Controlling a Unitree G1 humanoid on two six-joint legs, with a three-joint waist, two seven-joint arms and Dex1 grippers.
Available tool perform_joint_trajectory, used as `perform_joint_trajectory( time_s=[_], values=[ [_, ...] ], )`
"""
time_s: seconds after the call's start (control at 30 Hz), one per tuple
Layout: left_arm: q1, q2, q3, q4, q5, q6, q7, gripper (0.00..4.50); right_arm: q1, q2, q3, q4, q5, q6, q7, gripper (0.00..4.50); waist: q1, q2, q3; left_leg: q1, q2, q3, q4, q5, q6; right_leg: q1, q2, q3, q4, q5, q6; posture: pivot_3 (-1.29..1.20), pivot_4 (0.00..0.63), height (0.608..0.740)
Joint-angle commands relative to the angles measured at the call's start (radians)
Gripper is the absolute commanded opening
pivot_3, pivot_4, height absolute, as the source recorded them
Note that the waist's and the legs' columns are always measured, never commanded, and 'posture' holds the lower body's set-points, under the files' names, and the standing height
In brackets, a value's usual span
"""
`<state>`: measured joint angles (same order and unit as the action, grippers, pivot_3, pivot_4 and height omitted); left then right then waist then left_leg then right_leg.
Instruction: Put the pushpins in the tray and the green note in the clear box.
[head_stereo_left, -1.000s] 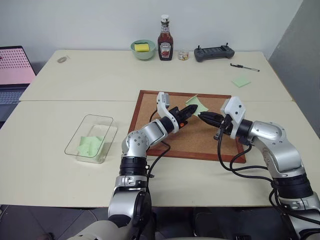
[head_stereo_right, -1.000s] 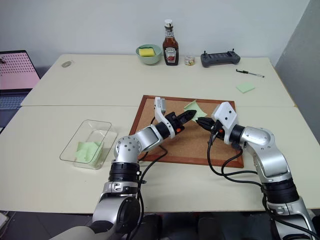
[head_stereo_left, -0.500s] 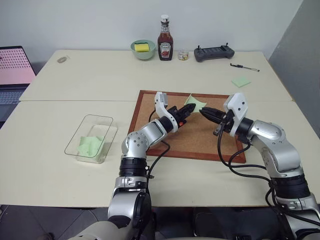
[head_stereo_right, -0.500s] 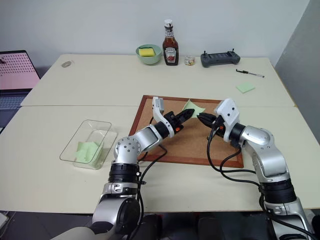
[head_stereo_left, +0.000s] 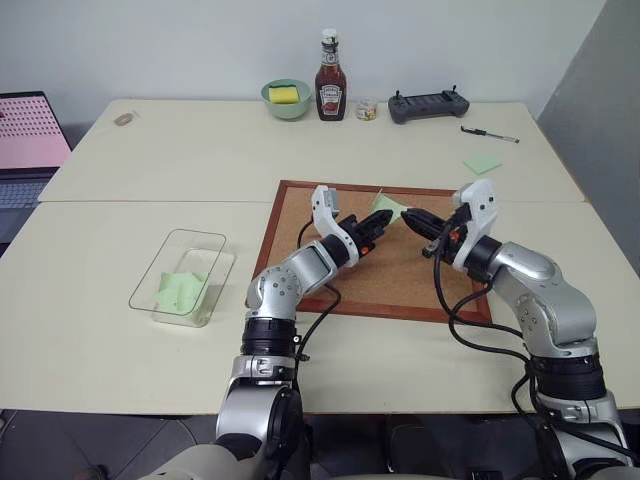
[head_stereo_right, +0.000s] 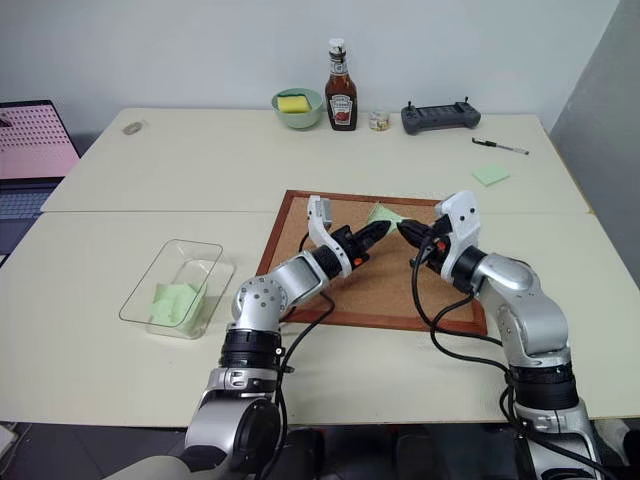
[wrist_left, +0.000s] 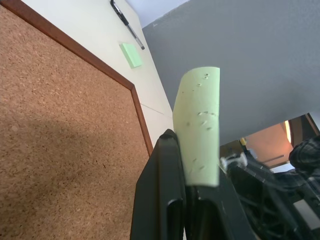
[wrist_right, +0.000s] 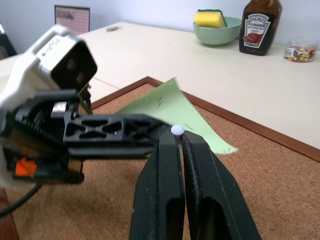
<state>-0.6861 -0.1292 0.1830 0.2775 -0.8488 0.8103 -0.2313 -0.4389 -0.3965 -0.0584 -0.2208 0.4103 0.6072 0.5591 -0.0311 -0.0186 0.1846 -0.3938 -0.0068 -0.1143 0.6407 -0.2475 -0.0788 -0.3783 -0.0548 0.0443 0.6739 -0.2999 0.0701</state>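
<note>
Over the cork board (head_stereo_left: 375, 270) I have both arms meeting near its far edge. My left gripper (head_stereo_left: 378, 224) is clamped on the green note (wrist_left: 199, 127), which stands up between its fingers, lifted off the cork. My right gripper (wrist_right: 177, 137) faces it from the other side, fingers pressed together with a pushpin (wrist_right: 177, 131) pinched at their tips; its small pale head sits just at the end of the fingers. From my right wrist camera, the note lies just behind that pin, so the two grippers are very close, almost tip to tip.

Off to my left on the table (head_stereo_left: 180, 160) sits the clear box (head_stereo_left: 182, 277), well apart from the board, with green paper slips (head_stereo_left: 178, 291) already lying inside it. Along the far edge of the table I see a pale green bowl (head_stereo_left: 286, 99) holding a yellow sponge, a ketchup bottle (head_stereo_left: 330, 90) beside it, a small jar (head_stereo_left: 367, 110), a dark controller (head_stereo_left: 428, 105), a pen (head_stereo_left: 489, 134) and a green sticky pad (head_stereo_left: 482, 163).
</note>
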Motion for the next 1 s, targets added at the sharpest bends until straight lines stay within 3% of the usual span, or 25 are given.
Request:
perform_joint_trajectory(
  time_s=[0.03,0.53,1.0],
  values=[
    [0.012,-0.037,-0.012,-0.028,0.008,-0.021,-0.011,0.05,-0.026,0.008,-0.052,-0.04,0.032,0.014,-0.043,0.0,0.0,0.0,0.0,0.0,0.0,0.0,0.0,0.0,0.0,0.0,0.0,0.0,0.0,0.0,0.0,0.0,0.15,0.74],
    [0.015,-0.033,-0.014,-0.019,0.023,-0.041,-0.006,0.05,-0.032,0.004,-0.143,-0.039,0.12,0.075,-0.102,0.0,-0.001,0.0,0.0,-0.001,0.0,0.0,0.0,-0.001,0.001,-0.001,0.0,0.0,0.001,0.0,0.0,0.0,0.15,0.74],
    [0.066,0.051,-0.079,-0.151,0.073,0.0,-0.039,0.05,0.294,-0.43,-0.148,0.034,-0.171,-0.166,0.079,0.0,-0.002,0.0,0.0,-0.003,0.0,0.001,0.0,-0.001,0.001,-0.002,0.0,0.001,0.0,0.0,0.0,0.0,0.15,0.74]
  ],
)
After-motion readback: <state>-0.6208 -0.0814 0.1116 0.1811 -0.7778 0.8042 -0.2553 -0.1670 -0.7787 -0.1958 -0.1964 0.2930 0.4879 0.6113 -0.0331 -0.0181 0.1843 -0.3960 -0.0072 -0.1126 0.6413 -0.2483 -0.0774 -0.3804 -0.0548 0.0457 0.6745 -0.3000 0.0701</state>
